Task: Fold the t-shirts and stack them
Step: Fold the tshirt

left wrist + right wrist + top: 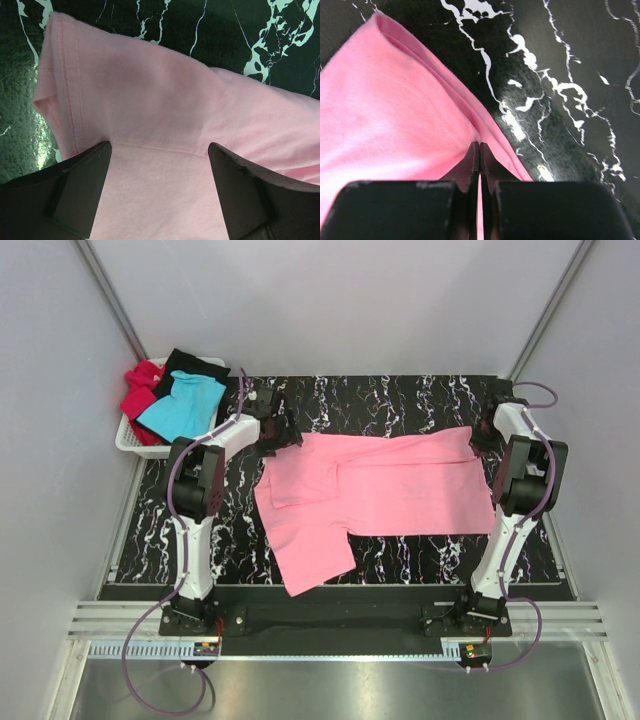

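Top external view first: the pink t-shirt (380, 495) is spread across the middle of the black marbled table (400, 405), its long body running from 9 to 3 o'clock and one flap dropping toward 7 o'clock near the front edge. Up at 10 o'clock, just off the table corner, sits the white basket (128, 443), and piled on it are the turquoise t-shirt (185, 405), the red t-shirt (143, 390) and the black t-shirt (195, 365), the turquoise one on top. The left gripper (278, 435) hangs over the pink shirt's 10 o'clock corner, and from the left wrist its two dark fingers (80, 190) stand wide apart, straddling a seam by the sleeve hem with nothing clamped between them. Over at the shirt's 2 o'clock corner is the right gripper (482, 440). From the right wrist, its fingers (470, 165) are pressed together on the shirt's folded edge, a thin sliver of pink showing between them, marbled surface off to 3 o'clock.
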Robot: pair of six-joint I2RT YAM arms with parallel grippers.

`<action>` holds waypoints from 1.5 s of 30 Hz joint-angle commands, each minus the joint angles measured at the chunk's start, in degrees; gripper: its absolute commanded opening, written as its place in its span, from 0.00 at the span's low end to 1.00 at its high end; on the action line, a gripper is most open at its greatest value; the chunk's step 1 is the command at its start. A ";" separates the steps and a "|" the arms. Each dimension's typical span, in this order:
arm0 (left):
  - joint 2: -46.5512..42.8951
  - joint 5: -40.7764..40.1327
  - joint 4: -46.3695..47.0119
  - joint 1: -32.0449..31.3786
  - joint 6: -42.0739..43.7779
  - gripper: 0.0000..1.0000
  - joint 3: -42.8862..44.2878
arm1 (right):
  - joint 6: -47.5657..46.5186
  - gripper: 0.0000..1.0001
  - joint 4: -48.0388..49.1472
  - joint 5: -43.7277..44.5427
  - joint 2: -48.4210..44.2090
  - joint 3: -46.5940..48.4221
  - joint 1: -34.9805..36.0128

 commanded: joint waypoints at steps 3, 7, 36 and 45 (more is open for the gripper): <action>3.41 0.35 -0.92 0.32 -1.47 0.88 0.35 | -1.82 0.00 -1.85 3.21 -5.11 2.44 -0.12; 3.58 0.35 -0.93 0.40 -1.56 0.88 0.26 | -2.00 0.00 -2.64 2.94 -4.85 2.52 -0.12; 3.23 -0.18 -1.01 0.75 -1.56 0.88 -0.44 | -3.23 0.00 -5.99 5.05 -7.66 0.25 -0.20; 3.15 -0.01 -1.01 0.84 -1.29 0.88 -0.45 | -2.79 0.00 -5.90 5.58 -6.61 -3.10 -0.29</action>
